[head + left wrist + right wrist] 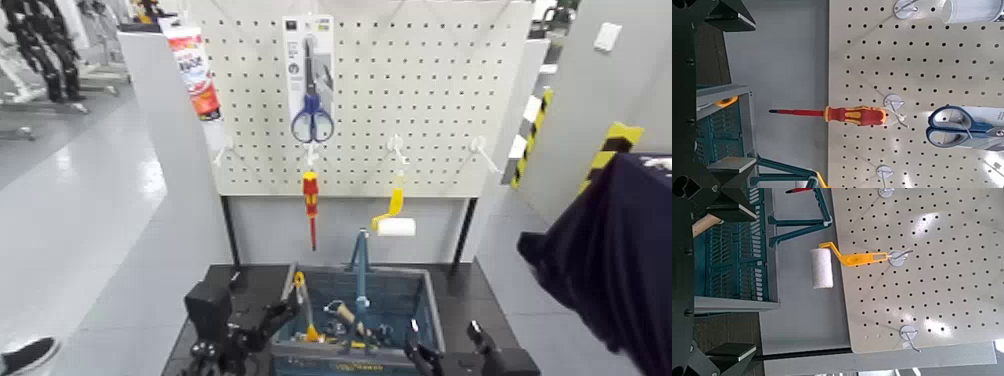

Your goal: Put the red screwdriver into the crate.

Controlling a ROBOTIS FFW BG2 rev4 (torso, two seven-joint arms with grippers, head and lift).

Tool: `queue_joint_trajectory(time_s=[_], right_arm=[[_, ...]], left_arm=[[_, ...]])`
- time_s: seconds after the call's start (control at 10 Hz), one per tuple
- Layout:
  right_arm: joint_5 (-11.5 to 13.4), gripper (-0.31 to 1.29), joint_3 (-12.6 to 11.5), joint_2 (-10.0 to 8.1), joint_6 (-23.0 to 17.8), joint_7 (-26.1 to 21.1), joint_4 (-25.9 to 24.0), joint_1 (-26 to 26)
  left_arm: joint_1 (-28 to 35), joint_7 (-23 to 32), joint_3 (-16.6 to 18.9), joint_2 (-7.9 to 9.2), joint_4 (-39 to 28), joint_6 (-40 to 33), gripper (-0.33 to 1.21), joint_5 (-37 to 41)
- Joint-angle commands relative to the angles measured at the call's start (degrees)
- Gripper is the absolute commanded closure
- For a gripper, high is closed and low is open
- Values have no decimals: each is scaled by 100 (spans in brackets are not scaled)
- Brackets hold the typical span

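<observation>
The red screwdriver hangs tip down from a hook on the white pegboard, just below the scissors. In the left wrist view it shows whole, clear of my fingers. The crate, dark blue-grey with an upright blue handle, stands on the black table below the pegboard and holds several tools. My left gripper is open and empty by the crate's left side. My right gripper is open and empty at its front right corner. The crate also shows in both wrist views.
Blue-handled scissors in a card pack and a yellow-handled paint roller hang on the pegboard. A tube hangs at its upper left. A person's dark sleeve is at the right. A shoe is on the floor at the left.
</observation>
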Motion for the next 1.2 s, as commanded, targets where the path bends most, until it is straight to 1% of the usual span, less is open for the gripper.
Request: queue_joint_trajectory(time_s=[0.1,0.3,0.6,1.0,1.2], right_arm=[[-9,14,1,0,0,0,9,-1],[-9,14,1,0,0,0,9,-1],[-9,14,10,0,-9,0,18,-1],[-18,14,19,0,-18,0,35,-10],[-27,14,27,0,-26,0,44,-27]], left_arm=[[-38,-9,-14,0,30,-21,11,1],[-152,-106,-14,9,135,5,11,80],[-522,-483,-93,9,469,31,10,185],[-952,-677,-163,88,856,49,10,300],[-1269,-932,-172,114,1084,110,10,361]])
